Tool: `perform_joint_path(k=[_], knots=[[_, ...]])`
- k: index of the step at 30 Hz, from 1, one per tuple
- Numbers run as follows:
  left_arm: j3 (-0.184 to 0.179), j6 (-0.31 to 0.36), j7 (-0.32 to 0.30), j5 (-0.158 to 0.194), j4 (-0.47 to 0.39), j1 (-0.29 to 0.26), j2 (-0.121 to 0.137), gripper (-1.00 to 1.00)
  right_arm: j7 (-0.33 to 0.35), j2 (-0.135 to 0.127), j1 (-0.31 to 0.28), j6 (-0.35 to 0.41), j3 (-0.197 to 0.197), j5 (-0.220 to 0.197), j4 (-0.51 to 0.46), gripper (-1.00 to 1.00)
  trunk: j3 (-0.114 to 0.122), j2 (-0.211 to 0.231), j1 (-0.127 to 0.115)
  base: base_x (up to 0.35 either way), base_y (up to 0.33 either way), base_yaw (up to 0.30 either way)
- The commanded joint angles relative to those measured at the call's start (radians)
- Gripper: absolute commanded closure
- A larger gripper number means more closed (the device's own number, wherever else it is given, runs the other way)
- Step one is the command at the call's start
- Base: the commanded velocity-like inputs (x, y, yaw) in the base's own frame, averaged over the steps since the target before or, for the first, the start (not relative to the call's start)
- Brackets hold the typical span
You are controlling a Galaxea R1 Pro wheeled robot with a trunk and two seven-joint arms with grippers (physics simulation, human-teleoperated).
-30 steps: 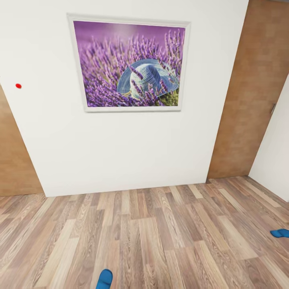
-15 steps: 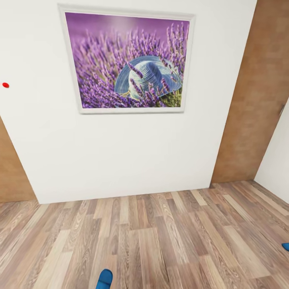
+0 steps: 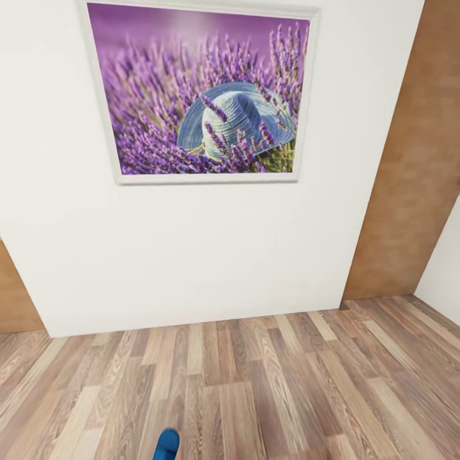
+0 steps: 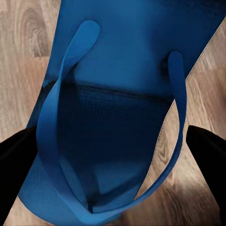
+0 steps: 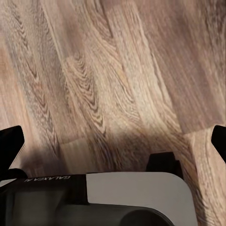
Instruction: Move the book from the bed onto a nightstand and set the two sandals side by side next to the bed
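Head view: a blue sandal (image 3: 167, 444) at 6 o'clock, cut off by the frame edge so that just its rounded tip shows. The wood-plank floor (image 3: 287, 383) runs open to a white wall (image 3: 191, 255) carrying a framed lavender-and-hat picture (image 3: 201, 92); brown wall panels (image 3: 415, 191) stand at 3 o'clock.

Left wrist view: the left gripper (image 4: 113, 155) is clenched on the sandal — dark fingers (image 4: 16, 165) at either edge, the strap looped between, the sole's ends cropped.

Right wrist view: the right gripper (image 5: 115, 146) hangs released over bare planks — its fingertips (image 5: 10, 141) are widely parted, and the robot's pale base (image 5: 122, 197) hides the floor beneath.
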Motion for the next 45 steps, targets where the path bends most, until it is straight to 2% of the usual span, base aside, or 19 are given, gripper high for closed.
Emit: perform_joint_path(k=[1,45], knots=[[0.009,-0.004,-0.003,-0.009,0.001,-0.001,0.000,1.00,0.006,0.000,0.000,0.010,-0.005,-0.010,-0.001,-1.00,-0.001,0.000,0.001,0.332,0.000,0.000],[0.009,-0.004,-0.003,-0.009,0.001,0.000,0.000,1.00,0.006,0.000,0.000,0.009,-0.005,-0.009,-0.003,-1.00,-0.001,0.000,0.001,0.332,0.000,-0.008]])
